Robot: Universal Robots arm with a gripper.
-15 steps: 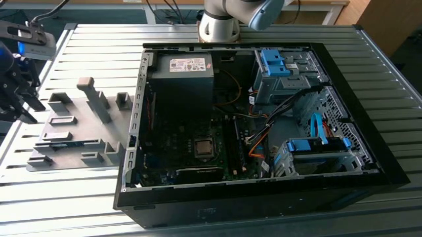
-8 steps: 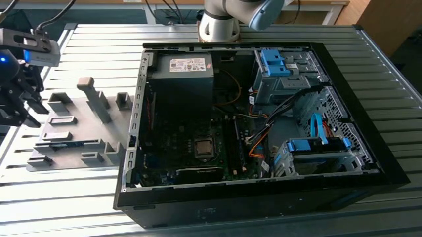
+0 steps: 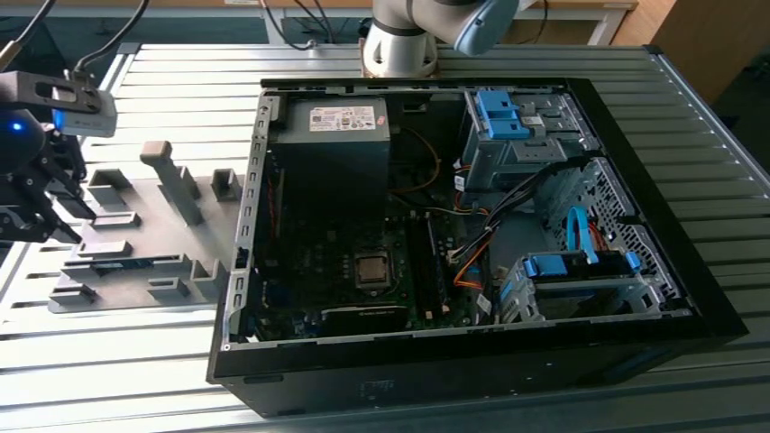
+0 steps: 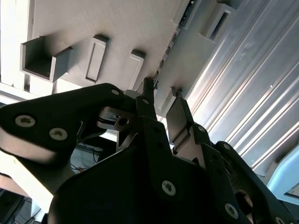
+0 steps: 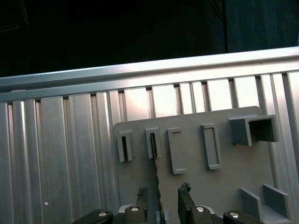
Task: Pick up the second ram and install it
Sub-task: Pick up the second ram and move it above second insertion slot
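Gripper point(image 3: 54, 212) at the exterior view's left edge, over the grey holder plate point(image 3: 139, 207). In the first wrist view the second ram point(image 5: 154, 161) stands on edge in a plate slot between the fingers point(image 5: 185, 200). Jaws spread, apparently not touching it. Open PC case point(image 3: 481, 379) sits further right.

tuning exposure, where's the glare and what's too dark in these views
Exterior view: glare on the ribbed table, computer case interior dim; second wrist view: the table glares white, pincer dark; first wrist view: background beyond the table nearly black.
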